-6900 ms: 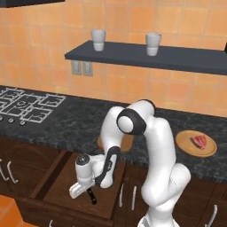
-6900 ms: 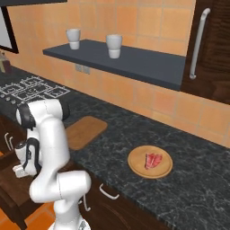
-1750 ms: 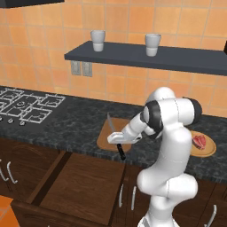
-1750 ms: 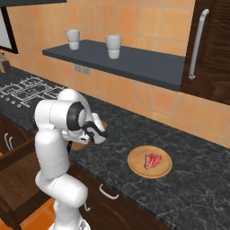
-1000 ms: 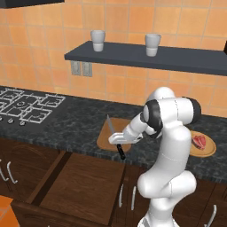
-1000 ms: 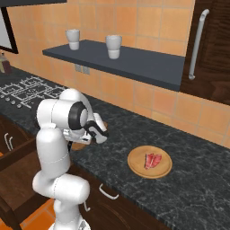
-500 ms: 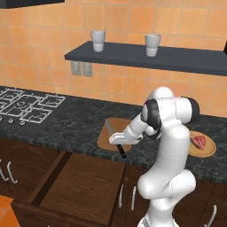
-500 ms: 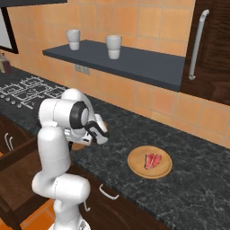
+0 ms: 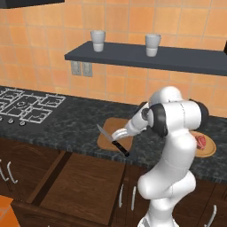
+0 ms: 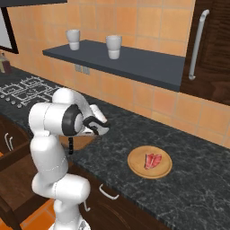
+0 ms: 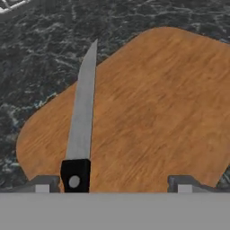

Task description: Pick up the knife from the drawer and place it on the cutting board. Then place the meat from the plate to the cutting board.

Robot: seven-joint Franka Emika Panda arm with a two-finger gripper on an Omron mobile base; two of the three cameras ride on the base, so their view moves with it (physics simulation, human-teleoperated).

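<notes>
The knife (image 11: pixel 82 121) lies along the left part of the cutting board (image 11: pixel 157 112), grey blade pointing away, black handle close beside my left fingertip (image 11: pixel 42 184). My gripper (image 11: pixel 112 184) is open, fingers wide apart, low over the board's near edge and gripping nothing. From the left base view the knife (image 9: pixel 113 141) slants across the cutting board (image 9: pixel 104 141) under my gripper (image 9: pixel 119 135), its handle past the board's near edge. The drawer (image 9: pixel 80 186) stands pulled open below. The meat (image 10: pixel 153 160) rests on the round plate (image 10: pixel 137 167) to the right; the meat (image 9: pixel 201 141) sits behind my arm.
A gas hob (image 9: pixel 22 105) is set in the dark stone counter (image 10: pixel 202 179) at the left. Two grey cups (image 9: pixel 98 40) stand on the wall shelf (image 9: pixel 146 55) above. Cabinet doors with silver handles (image 9: pixel 133 198) run below the counter.
My jaws have gone from shut on the knife's handle to wide open, letting the knife go. The arm has hardly moved.
</notes>
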